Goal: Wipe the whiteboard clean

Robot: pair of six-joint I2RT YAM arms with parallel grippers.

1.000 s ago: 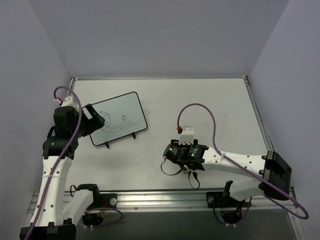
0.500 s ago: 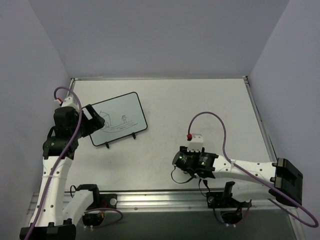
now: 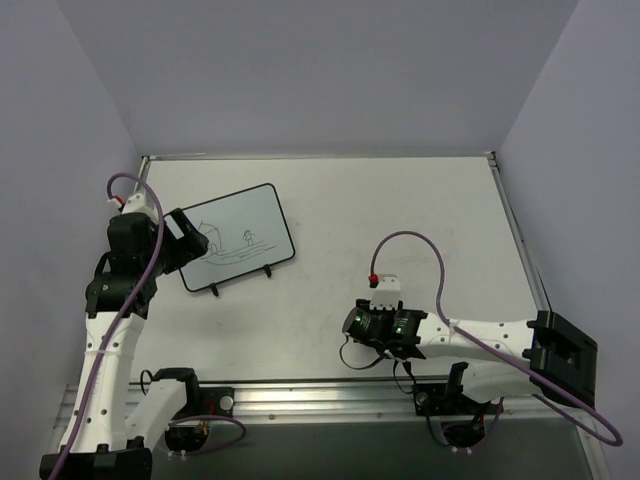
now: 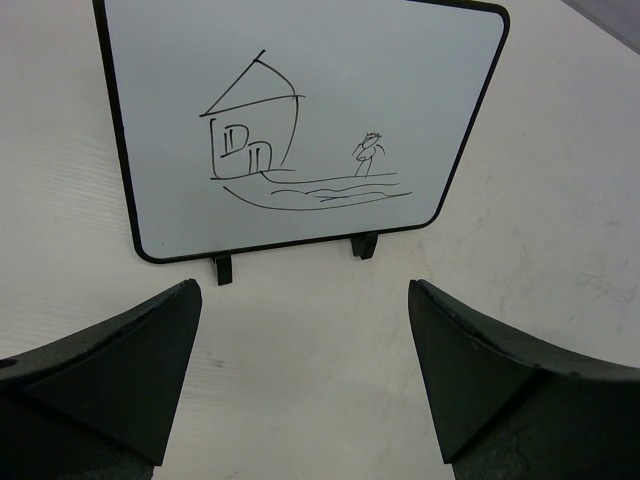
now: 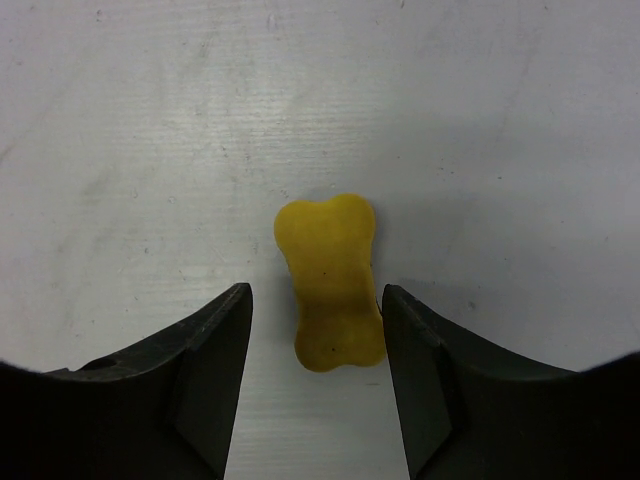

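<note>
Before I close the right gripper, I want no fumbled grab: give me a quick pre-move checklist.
1. Right gripper open: ok, fingers spread.
2. Yellow eraser between those fingers: ok, though it sits off-centre, nearer the finger on the right of the wrist view.
3. Eraser lying flat on the table: ok.
4. Fingers low enough to pinch it: cannot tell.
5. Left gripper steadying the whiteboard: not ok, it is open and short of the board.
6. Board wiped: not ok, the house drawing is on it.
</note>
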